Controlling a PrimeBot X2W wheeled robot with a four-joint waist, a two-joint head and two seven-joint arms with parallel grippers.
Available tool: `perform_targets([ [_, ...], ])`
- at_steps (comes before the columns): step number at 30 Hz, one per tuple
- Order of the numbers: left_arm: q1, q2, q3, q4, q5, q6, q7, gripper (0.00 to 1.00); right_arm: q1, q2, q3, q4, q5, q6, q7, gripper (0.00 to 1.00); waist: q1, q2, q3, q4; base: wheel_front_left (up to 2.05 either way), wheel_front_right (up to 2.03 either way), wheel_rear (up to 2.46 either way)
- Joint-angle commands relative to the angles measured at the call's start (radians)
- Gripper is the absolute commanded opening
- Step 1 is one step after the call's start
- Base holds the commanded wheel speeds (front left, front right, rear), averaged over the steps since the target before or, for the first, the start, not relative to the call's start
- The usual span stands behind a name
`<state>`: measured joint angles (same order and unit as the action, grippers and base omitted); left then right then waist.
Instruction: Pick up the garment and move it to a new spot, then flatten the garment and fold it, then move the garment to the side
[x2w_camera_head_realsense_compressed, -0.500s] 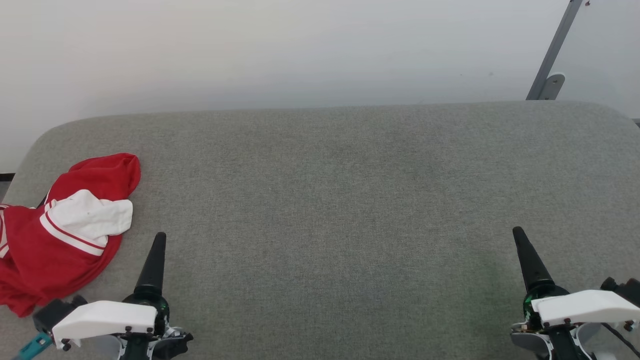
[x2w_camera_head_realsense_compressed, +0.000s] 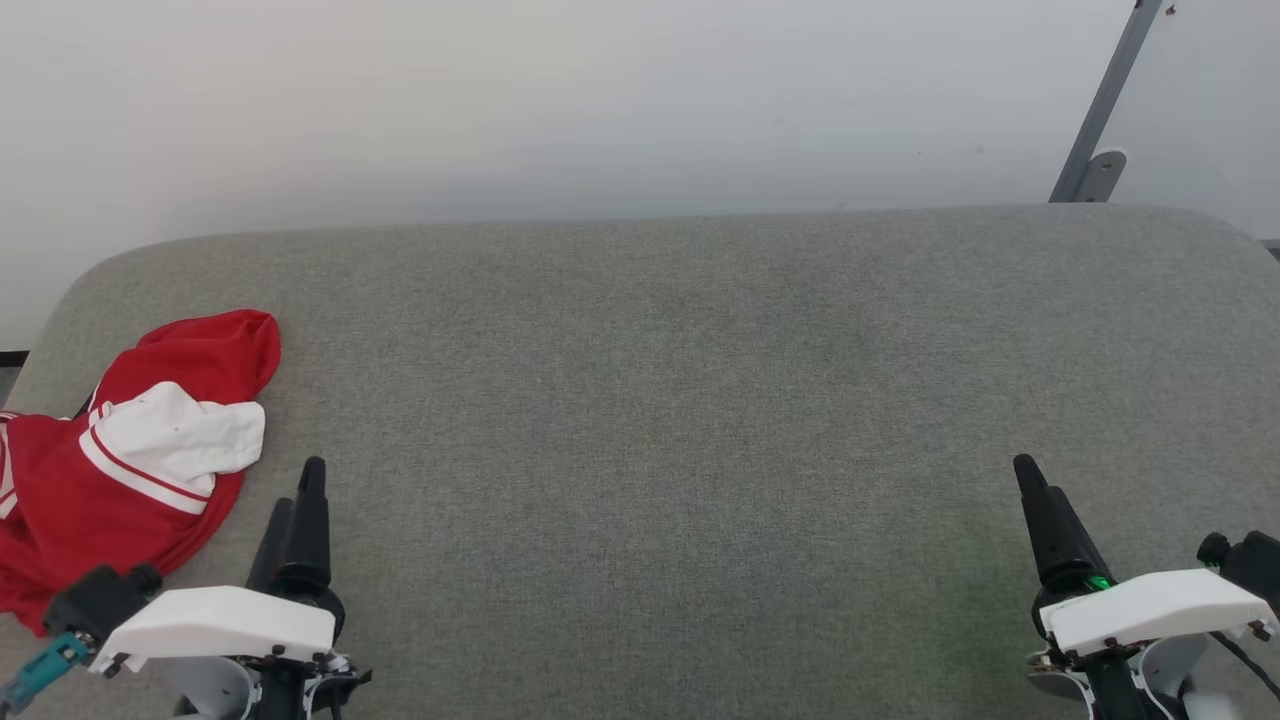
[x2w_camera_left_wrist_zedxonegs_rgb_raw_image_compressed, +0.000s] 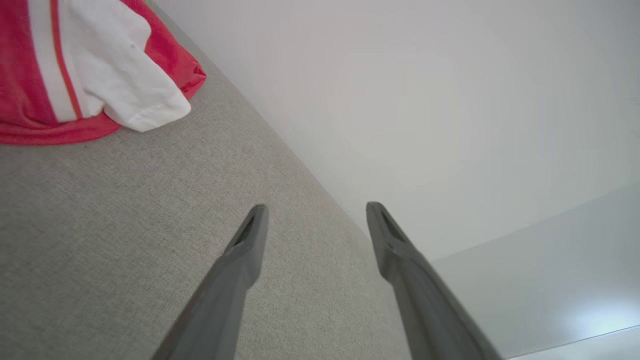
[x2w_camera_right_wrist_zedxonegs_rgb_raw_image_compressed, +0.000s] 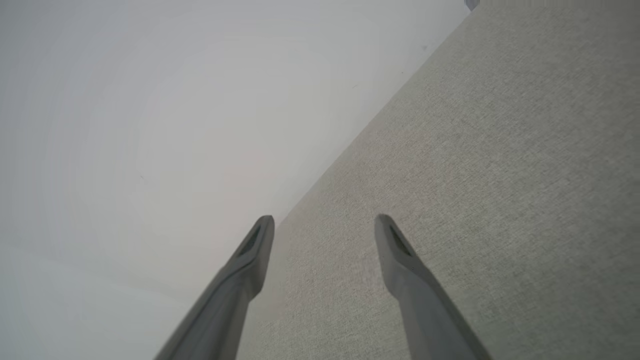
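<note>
Left gripper (x2w_camera_left_wrist_zedxonegs_rgb_raw_image_compressed: 316, 209) and right gripper (x2w_camera_right_wrist_zedxonegs_rgb_raw_image_compressed: 325, 219) point forward, fingers (x2w_camera_left_wrist_zedxonegs_rgb_raw_image_compressed: 245, 250) spread.

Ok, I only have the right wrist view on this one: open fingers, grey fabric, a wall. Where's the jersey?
Observer: The jersey lies crumpled at the left end of the table, partly cut off by the edge of the head view.
Operator: Is the other arm on it?
Observer: No. The left gripper is open beside it, with bare table between them.
Operator: Can you read a number on it?
Observer: No number faces up. A white sleeve with red-striped trim lies on top of the red cloth.
</note>
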<state>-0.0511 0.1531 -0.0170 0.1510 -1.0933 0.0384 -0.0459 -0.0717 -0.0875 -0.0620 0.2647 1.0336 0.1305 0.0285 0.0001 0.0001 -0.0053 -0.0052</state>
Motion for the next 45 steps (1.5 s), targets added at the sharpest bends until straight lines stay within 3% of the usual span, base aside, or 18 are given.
perform_targets([
  [1,-0.003,0.008,-0.002,-0.021,0.028,0.002,-0.009,1.0,-0.021,-0.009,0.003,-0.017,-0.027,0.0,-0.008,1.0,-0.0001,-0.0001,0.0,0.0,0.0,0.0,0.0],
  [45,0.039,-0.019,0.054,-0.049,0.565,-0.093,-0.135,1.0,-0.017,-0.039,0.023,-0.063,-0.462,0.0,-0.094,1.0,-0.0001,-0.0001,-0.012,-0.013,0.0,0.0,0.0],
])
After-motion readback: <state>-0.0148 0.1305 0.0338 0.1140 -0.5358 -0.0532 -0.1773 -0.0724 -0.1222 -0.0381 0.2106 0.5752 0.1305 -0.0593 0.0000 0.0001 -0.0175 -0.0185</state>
